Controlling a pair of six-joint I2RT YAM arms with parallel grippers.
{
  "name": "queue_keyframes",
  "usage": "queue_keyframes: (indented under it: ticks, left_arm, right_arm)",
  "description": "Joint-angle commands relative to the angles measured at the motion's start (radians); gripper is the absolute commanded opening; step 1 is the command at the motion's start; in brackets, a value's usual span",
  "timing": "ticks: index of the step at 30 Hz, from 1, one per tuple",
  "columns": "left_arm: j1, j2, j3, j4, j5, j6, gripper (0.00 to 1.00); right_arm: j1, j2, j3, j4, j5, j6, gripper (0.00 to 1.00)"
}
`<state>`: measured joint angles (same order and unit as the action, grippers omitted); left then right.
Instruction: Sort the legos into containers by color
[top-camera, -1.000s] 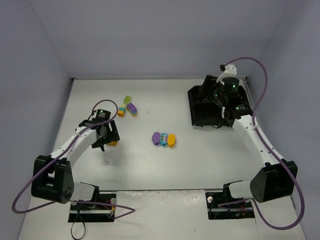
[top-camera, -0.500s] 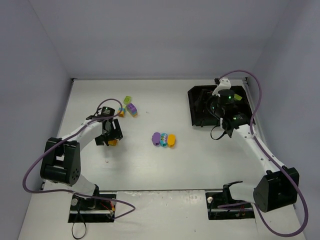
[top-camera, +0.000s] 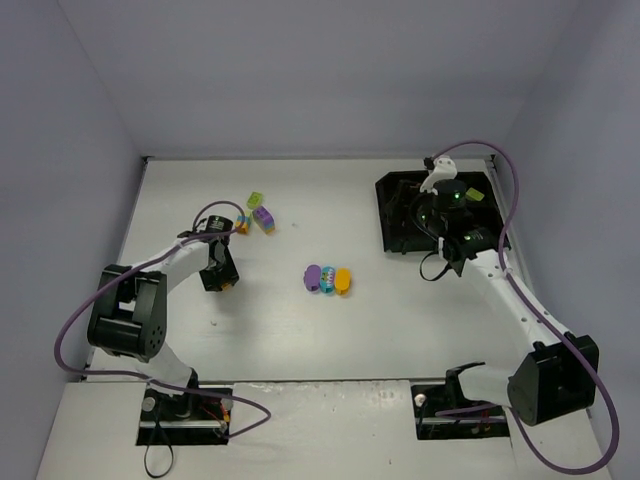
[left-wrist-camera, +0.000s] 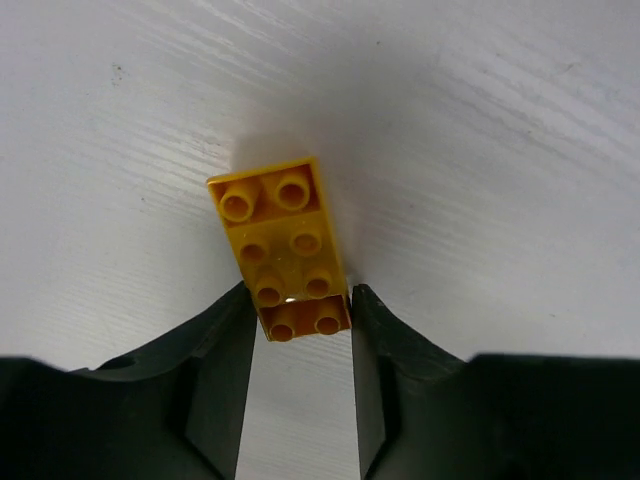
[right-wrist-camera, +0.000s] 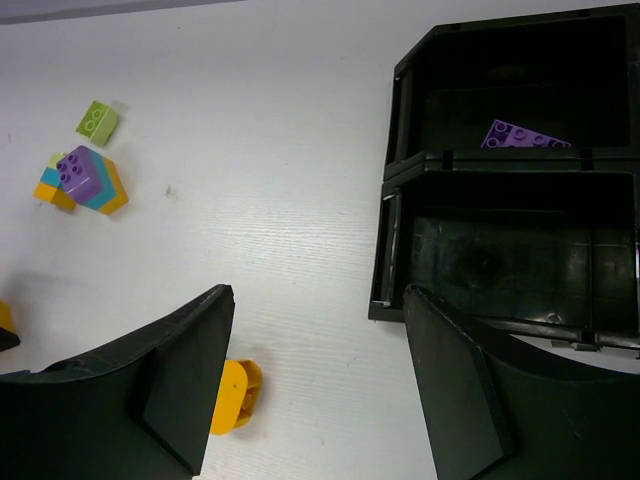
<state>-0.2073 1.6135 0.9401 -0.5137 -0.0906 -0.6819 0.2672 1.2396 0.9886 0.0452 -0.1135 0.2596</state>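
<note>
White table (top-camera: 300, 330), one tray (right-wrist-camera: 510, 162), left tool (left-wrist-camera: 298, 305) pinching one orange brick (left-wrist-camera: 280, 235), right tool (right-wrist-camera: 318, 295) wide.

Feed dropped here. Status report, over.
Left gripper shut on orange brick, flat on table. Right gripper open, empty, by black tray. Three oval bricks mid-table, between.

In the top view, the left gripper (top-camera: 221, 279) covered most of the orange brick (top-camera: 230, 286). The right arm (top-camera: 455, 215) hid the middle of the black tray (top-camera: 390, 235), so its contents could not be read, and the brick cluster (top-camera: 254, 214) at upper left was too small to count. In the right wrist view, the tray ran off the right edge, 2 compartments showing; a divider hid part of the purple brick (right-wrist-camera: 518, 135), and a finger (right-wrist-camera: 170, 385) of the right gripper (right-wrist-camera: 318, 297) covered half the orange oval brick (right-wrist-camera: 240, 395).
</note>
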Motion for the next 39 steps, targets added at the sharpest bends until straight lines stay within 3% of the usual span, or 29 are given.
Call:
queue_keyframes:
  ticks: [1,4,12,19,23,30,39]
  left_arm:
    - [0.006,-0.015,0.049,0.014,-0.043,-0.008,0.30]
    - [0.002,-0.035,0.058,0.014,-0.041,0.021,0.19]
    - [-0.006,-0.205,0.017,0.095,0.032,0.184,0.05]
    - [-0.138,-0.476,-0.034,0.262,0.190,0.513,0.03]
    - [-0.234,-0.586,-0.015,0.285,0.285,0.659,0.03]
    - [-0.337,-0.616,0.055,0.259,0.356,0.716,0.03]
    - [-0.417,-0.598,0.092,0.251,0.322,0.748,0.04]
  right_arm:
    - [0.021,-0.011,0.013,0.061,-0.028,-0.019,0.65]
    - [0.040,-0.012,0.018,0.056,-0.049,-0.028,0.65]
    - [0.079,0.001,0.041,0.051,-0.170,-0.003,0.65]
    - [0.154,0.063,0.117,0.061,-0.348,0.121,0.65]
    - [0.225,0.118,0.183,0.065,-0.388,0.187,0.77]
    - [0.323,0.185,0.274,0.094,-0.428,0.250,0.77]
    - [0.397,0.245,0.315,0.134,-0.454,0.277,0.73]
